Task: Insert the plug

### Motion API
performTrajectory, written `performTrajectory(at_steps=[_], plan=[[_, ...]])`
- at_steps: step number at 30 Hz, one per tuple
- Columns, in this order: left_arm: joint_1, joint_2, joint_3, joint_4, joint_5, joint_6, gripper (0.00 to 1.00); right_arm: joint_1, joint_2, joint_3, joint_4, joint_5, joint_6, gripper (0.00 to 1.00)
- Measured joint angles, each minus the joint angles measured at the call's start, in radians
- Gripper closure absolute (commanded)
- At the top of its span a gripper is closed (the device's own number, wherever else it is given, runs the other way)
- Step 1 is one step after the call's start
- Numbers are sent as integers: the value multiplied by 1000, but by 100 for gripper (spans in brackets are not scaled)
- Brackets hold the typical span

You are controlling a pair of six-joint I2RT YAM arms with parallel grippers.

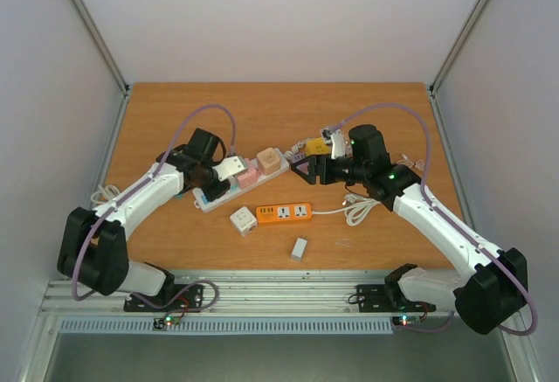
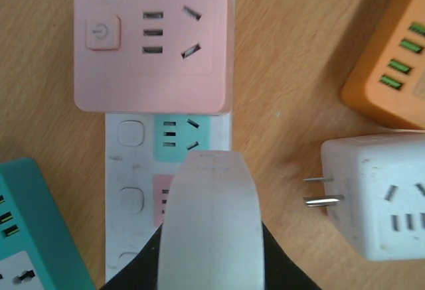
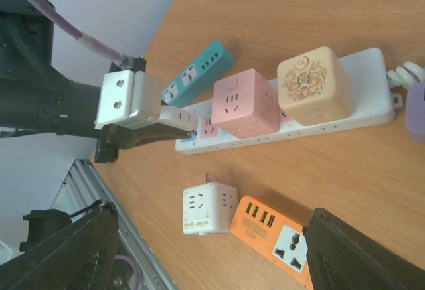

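A white cube adapter (image 1: 243,220) is lying on its side on the table, prongs bare; it also shows in the left wrist view (image 2: 375,197) and the right wrist view (image 3: 207,208). A white power strip (image 1: 210,198) carries a pink cube (image 1: 247,175) and a beige cube (image 1: 268,162). My left gripper (image 1: 231,168) is shut on the plug, a white piece, with its tip over the strip's free sockets (image 2: 176,134) next to the pink cube (image 2: 154,38). My right gripper (image 1: 307,170) is wide open and empty, above and beyond the white cube and the orange strip (image 3: 279,233).
An orange power strip (image 1: 284,213) lies beside the white cube, its cable coiled at the right (image 1: 358,211). A teal strip (image 2: 33,230) lies left of the white strip. A small white block (image 1: 300,248) sits near the front edge. A purple plug (image 3: 418,111) is at the strip's end.
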Motion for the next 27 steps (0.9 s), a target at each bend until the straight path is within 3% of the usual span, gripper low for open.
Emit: performTrajectory(at_steps=[10, 27], plan=[[30, 104, -53, 96, -51, 28, 100, -2, 1, -8, 2, 26, 18, 23], [37, 136, -69, 192, -120, 35, 100, -3, 1, -18, 10, 18, 24, 24]])
